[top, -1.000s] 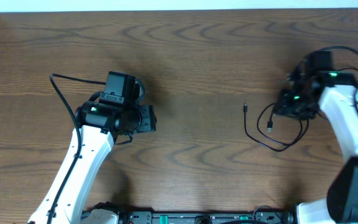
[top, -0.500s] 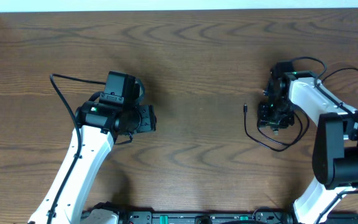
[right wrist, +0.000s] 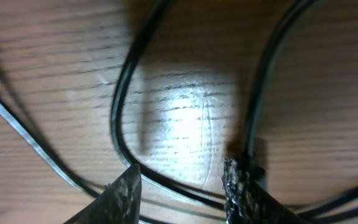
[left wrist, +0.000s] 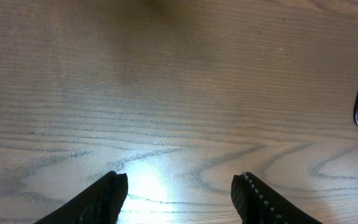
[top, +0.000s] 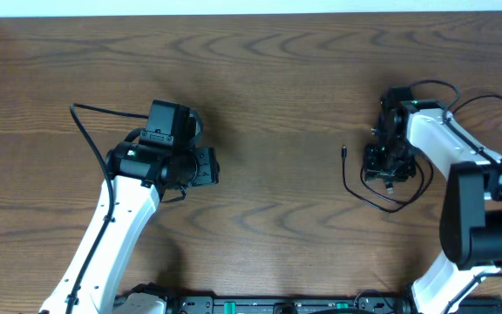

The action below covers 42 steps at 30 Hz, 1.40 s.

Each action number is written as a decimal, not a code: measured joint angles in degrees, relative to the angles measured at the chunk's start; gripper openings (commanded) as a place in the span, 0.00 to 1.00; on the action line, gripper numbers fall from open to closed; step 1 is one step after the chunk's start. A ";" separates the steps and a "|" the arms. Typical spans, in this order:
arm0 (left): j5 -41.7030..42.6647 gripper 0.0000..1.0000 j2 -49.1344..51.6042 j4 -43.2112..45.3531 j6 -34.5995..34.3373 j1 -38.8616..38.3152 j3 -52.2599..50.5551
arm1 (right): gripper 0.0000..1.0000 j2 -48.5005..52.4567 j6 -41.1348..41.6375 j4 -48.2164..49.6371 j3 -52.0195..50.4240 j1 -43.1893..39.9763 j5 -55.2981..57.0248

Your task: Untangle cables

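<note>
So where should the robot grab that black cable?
Probably the single stretch of the black cable just past its little plug end, coming straight down from above. It lies flat on the table there, clear of the other loops, so the right hand would pinch only one strand.

Robotics lab, wood-grain table, mounted arms

White arms, black joints, small green lights
</note>
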 measured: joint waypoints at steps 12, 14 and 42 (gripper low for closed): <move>0.00 0.60 0.00 -0.02 0.00 0.00 0.00 | 0.68 -4.52 0.02 4.11 0.15 0.00 2.19; 0.00 0.60 0.00 -0.02 0.00 0.00 0.00 | 0.69 -4.52 0.02 4.83 0.15 0.00 2.54; 0.00 0.60 0.00 0.02 0.00 0.00 0.00 | 0.01 -6.38 0.04 18.51 -11.96 -0.02 6.71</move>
